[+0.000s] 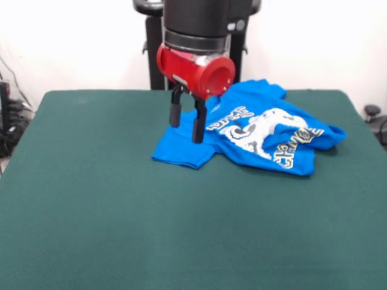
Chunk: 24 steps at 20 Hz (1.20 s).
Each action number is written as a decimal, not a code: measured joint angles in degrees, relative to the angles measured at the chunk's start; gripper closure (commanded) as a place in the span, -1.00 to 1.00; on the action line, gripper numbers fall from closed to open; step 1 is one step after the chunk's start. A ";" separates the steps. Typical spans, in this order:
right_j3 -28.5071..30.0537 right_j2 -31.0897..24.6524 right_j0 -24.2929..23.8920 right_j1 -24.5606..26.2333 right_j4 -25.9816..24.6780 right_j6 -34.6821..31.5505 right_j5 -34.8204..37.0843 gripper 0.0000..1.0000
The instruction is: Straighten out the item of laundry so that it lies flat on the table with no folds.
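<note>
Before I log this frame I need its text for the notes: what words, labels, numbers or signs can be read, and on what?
"CHANGE": white-and-yellow lettering on the front of the blue T-shirt, lower right; a fold hides whatever follows.
A second word on the shirt's upper left, beside the gripper: creased and too distorted to read.
The white print between the two words is a picture, not text.
No label or number is legible on the red and black arm or the green table.

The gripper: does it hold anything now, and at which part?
Nothing is held: the gripper is open above the sleeve end of the blue T-shirt.
</note>
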<state>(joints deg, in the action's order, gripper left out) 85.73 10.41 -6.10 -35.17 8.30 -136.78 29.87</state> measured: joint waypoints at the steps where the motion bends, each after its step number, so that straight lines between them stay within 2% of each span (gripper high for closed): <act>1: -0.27 -0.01 0.01 0.29 -0.29 0.00 -0.01 -1.00; 11: -5.18 2.18 2.05 8.05 -5.69 0.00 -0.01 -1.00; 16: -5.72 2.77 3.05 10.92 -6.41 0.00 -0.01 -1.00; 24: -3.79 2.08 1.98 9.57 -6.43 0.00 -0.02 -1.00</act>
<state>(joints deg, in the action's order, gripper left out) 81.94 12.49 -4.12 -25.60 1.87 -136.78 29.84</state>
